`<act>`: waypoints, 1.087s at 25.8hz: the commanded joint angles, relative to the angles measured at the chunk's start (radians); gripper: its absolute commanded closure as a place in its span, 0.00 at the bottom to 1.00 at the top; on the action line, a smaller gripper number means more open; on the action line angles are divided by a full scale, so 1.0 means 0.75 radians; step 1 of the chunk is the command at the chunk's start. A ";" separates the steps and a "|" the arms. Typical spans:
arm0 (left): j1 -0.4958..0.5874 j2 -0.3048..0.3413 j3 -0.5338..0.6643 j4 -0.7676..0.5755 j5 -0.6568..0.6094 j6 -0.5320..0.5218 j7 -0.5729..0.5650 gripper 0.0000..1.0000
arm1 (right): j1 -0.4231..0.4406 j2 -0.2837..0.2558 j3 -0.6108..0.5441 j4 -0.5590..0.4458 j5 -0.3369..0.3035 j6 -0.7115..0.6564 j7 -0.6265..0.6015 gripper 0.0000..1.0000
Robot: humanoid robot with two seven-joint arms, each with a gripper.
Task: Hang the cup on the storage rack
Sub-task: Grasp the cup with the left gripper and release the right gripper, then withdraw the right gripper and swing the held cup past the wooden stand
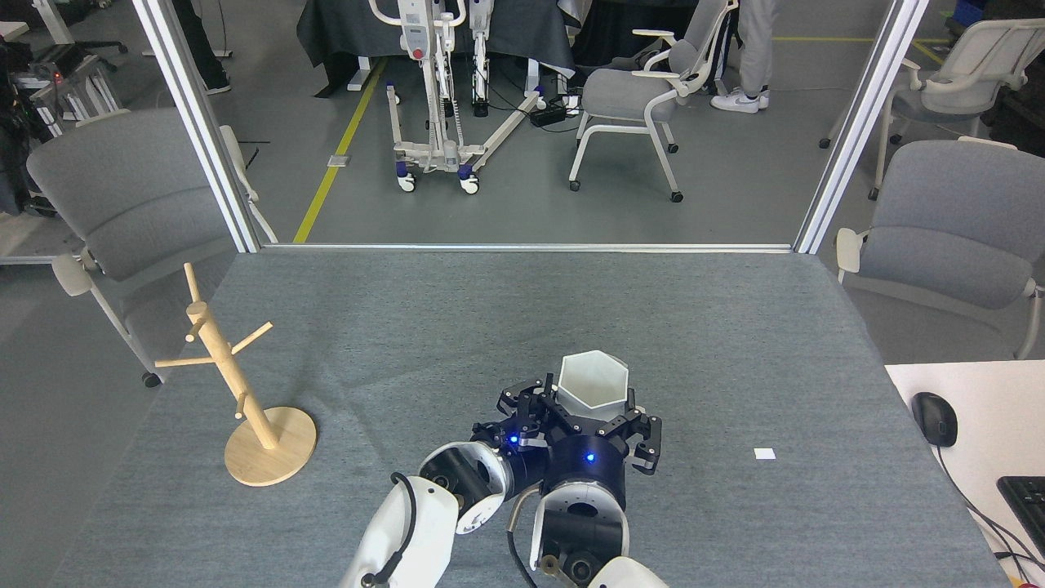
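Cup (593,380) is being released by right gripper (602,416), mouth up; left gripper (522,402) closing on it; storage rack (233,384) well apart.

The cup (593,381) looks matt white, smooth and faceted. The storage rack (233,384) is pale bare wood with an unglossed finish. The table (457,318) wears grey woven cloth, slightly rough. Both grippers are black hard plastic or metal on glossy white arm shells (408,531).
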 commanded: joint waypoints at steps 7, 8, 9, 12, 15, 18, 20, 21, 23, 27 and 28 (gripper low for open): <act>0.000 0.015 0.021 -0.056 0.000 0.005 0.008 1.00 | -0.009 0.006 -0.017 0.004 -0.007 -0.067 -0.298 0.01; 0.004 0.017 0.021 -0.052 0.000 0.007 0.008 1.00 | -0.007 0.006 -0.017 0.002 -0.007 -0.065 -0.377 0.01; 0.013 0.017 0.021 -0.052 0.000 0.005 0.010 1.00 | -0.005 0.014 -0.017 -0.002 -0.009 -0.065 -0.472 0.02; 0.076 0.039 0.029 -0.089 0.000 0.001 0.014 1.00 | 0.001 0.043 -0.021 -0.009 -0.023 -0.067 -0.744 0.02; 0.135 0.080 0.050 -0.132 -0.002 -0.003 0.016 1.00 | -0.003 0.063 -0.025 -0.013 -0.040 -0.071 -0.860 0.02; 0.223 0.131 0.089 -0.206 0.000 -0.003 0.020 1.00 | -0.005 0.067 -0.126 -0.023 -0.072 -0.122 -0.860 0.02; 0.309 0.186 0.148 -0.302 -0.002 -0.001 0.026 1.00 | 0.001 0.047 -0.277 -0.025 -0.158 -0.218 -0.858 0.01; 0.352 0.209 0.183 -0.353 -0.002 0.005 0.026 1.00 | 0.007 0.037 -0.373 -0.025 -0.238 -0.312 -0.858 0.01; 0.440 0.242 0.283 -0.449 -0.012 0.017 0.018 1.00 | 0.021 -0.047 -0.600 -0.015 -0.367 -0.613 -0.862 0.00; 0.675 0.293 0.479 -0.635 -0.026 0.023 0.024 1.00 | 0.185 -0.174 -0.989 0.049 -0.416 -1.196 -0.860 0.00; 0.728 0.313 0.541 -0.674 -0.024 0.021 0.028 1.00 | 0.238 -0.174 -1.058 0.049 -0.412 -1.278 -0.856 0.00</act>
